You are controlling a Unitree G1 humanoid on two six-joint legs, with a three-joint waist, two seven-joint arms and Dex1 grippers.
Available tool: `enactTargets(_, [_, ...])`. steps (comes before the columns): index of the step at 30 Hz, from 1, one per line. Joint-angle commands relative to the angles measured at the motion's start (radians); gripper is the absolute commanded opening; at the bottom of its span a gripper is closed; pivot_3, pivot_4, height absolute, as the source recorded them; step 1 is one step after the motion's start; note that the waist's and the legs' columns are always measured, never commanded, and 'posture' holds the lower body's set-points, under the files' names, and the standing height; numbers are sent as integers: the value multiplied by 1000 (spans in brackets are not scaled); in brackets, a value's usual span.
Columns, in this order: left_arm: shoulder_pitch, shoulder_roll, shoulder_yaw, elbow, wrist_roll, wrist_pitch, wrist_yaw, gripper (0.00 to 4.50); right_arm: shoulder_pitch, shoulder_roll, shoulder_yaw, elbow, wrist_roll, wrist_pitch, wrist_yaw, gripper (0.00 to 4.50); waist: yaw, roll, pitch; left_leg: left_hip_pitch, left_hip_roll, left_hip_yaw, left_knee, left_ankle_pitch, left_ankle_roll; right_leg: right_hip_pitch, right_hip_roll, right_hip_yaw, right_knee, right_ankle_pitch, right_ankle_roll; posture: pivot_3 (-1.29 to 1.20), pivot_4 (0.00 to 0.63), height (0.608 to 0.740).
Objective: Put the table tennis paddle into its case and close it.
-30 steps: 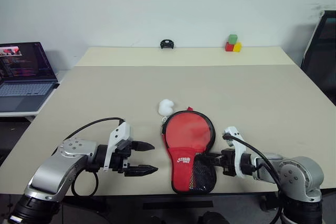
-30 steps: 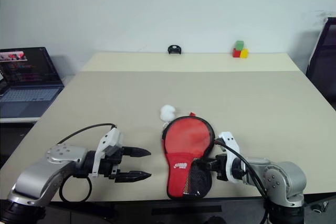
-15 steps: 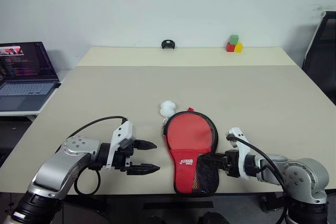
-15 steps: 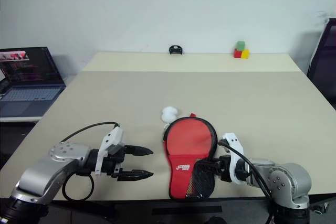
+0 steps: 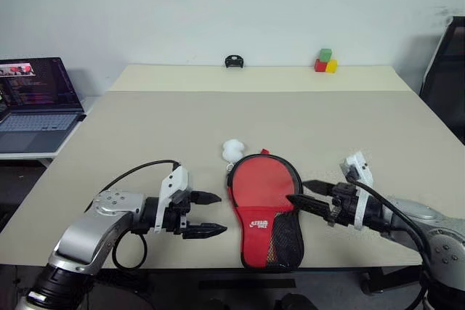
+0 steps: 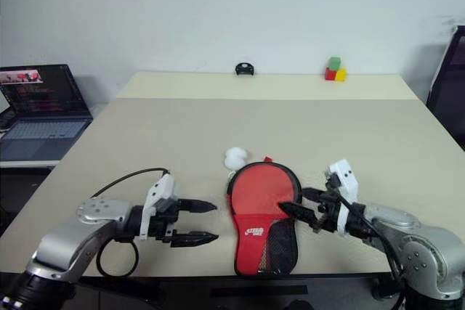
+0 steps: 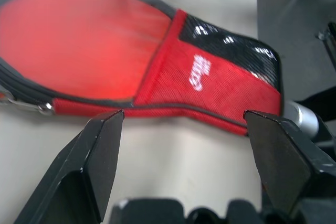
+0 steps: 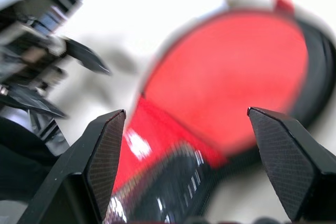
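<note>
One case lengthwise toward the robot, round end far, between two open pincers.

My right hand lets go of the case. A second ago its two fingers were pinched shut on the black mesh end of the case, low by the near edge of the worktop. Now the fingers are spread wide and hold nothing. The hand has gone up off the case and pulled back a little to my right. It has also turned, so one finger sits above the other, and both point toward the red round part. The case has slid a tiny bit and lies flat, free of my hand.
</note>
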Motion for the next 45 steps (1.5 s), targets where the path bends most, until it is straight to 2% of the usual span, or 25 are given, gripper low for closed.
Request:
enactTargets(1, [-88,-67,23,91,62,-60,124,3992,-101,-23,118,59,-51,-146,53,4051,2,0,1,2,0,0,0,0,0,2,0,0,0,0,0,0,150,740])
enactTargets(4, [-119,-90,31,129,79,-70,159,3992,-175,-49,254,173,-140,-237,93,4051,0,-1,1,12,0,-1,-1,0,0,11,0,-1,-2,0,0,0,150,740])
enactTargets(9, [-98,-71,45,126,76,-76,161,3992,-234,-66,398,320,-244,-360,156,4051,1,-1,1,11,0,-1,-2,0,0,11,0,-1,-6,0,0,0,150,740])
enactTargets(16, [-67,-57,74,100,62,-62,168,3992,-276,-21,494,479,-350,-464,182,4051,2,0,1,10,0,-2,-2,0,0,11,0,-1,-7,0,0,0,150,740])
enactTargets(22, [-54,-38,106,97,65,-60,186,3992,-263,-10,607,602,-513,-624,191,4051,3,0,1,10,0,-2,-2,-1,0,11,-1,-1,-7,0,0,0,150,740])
enactTargets(28, [-104,-50,115,120,67,-25,235,3992,-240,8,629,659,-573,-683,208,4051,3,0,1,11,0,-2,-2,-1,0,12,-1,-1,-7,0,0,0,150,740])
enactTargets(33, [-269,-114,50,271,143,-17,310,3992,-232,26,625,679,-590,-694,216,4051,4,-1,0,13,0,-2,-2,-1,0,13,0,-2,-5,0,0,0,150,740])
enactTargets(37, [-461,-205,15,507,213,-55,372,3992,-234,48,624,699,-599,-699,213,4051,4,-2,0,14,0,-2,-1,0,0,14,0,-2,-3,0,0,0,150,740])
enactTargets(45, [-713,-329,-55,955,301,-166,291,3992,-219,80,623,686,-605,-685,200,4051,-2,-2,0,14,0,-1,-1,0,0,12,0,-1,-3,0,0,0,150,740])
